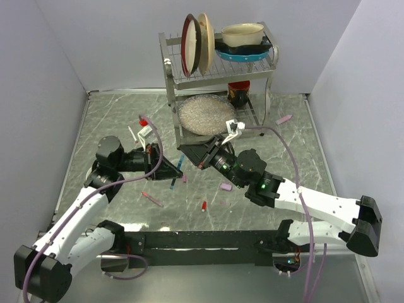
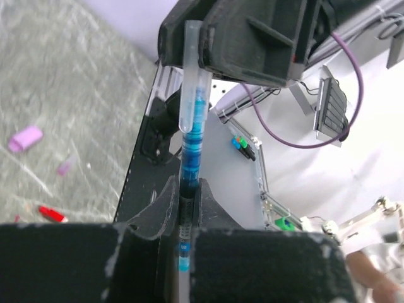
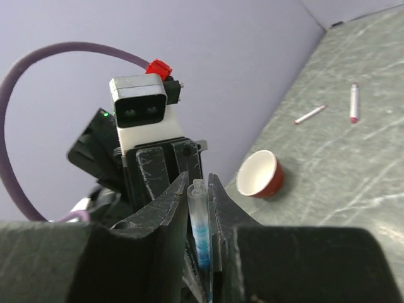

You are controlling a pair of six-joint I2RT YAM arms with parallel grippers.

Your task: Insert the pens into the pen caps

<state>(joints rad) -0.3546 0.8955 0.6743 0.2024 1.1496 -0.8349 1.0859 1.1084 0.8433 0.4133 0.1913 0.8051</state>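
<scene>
Nearest, the left gripper [image 2: 187,196] is clamped on the dark lower part of the dark blue pen [image 2: 191,145], held in the air; the right gripper [image 3: 198,196] pinches its clear upper end, probably to take it over from the left gripper. Below lie a red cap [image 2: 52,214] and a pale pink cap [image 2: 25,137] on the grey marble table [image 1: 113,120]. Behind stands the dish rack [image 1: 222,75], before pale walls [image 1: 113,38].

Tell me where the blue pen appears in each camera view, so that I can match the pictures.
Top external: the blue pen is near the centre, slanted.
Left wrist: the pen runs upright through the middle.
Right wrist: the pen stands at bottom centre.
Shared landmark: the grey marbled table.
</scene>
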